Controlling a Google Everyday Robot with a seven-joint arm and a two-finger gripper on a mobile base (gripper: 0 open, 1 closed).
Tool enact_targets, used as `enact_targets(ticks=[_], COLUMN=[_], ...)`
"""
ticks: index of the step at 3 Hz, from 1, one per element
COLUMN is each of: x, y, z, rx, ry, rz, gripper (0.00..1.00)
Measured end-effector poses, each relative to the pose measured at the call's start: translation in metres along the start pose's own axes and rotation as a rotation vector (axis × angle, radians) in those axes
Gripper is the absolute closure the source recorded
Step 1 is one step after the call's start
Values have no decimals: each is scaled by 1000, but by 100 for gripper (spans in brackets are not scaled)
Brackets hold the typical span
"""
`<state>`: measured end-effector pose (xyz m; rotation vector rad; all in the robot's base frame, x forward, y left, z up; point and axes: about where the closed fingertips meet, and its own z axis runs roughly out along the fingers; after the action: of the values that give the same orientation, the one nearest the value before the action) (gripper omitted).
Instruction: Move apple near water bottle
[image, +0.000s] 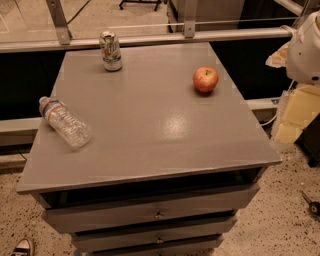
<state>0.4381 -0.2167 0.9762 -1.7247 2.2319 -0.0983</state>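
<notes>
A round red apple with yellowish patches sits on the grey cabinet top, towards its far right. The water bottle, clear and crinkled with a white cap and a blue-red label, lies on its side near the left edge, cap pointing to the far left. The two are far apart, with bare tabletop between them. My gripper is in view. It and a white rounded part of my arm show at the right edge, off the table and to the right of the apple.
A metal drink can stands upright at the far left of the top. The cabinet has drawers in front. A metal rail runs behind it. My gripper's yellowish padding shows right of the cabinet. A shoe shows at bottom left.
</notes>
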Motion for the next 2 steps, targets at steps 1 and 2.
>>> enact_targets(ticks=[1, 2], x=[0, 10], y=[0, -14], z=[0, 10], rx=[0, 26], ry=[0, -22], rz=[0, 26], gripper=[0, 0])
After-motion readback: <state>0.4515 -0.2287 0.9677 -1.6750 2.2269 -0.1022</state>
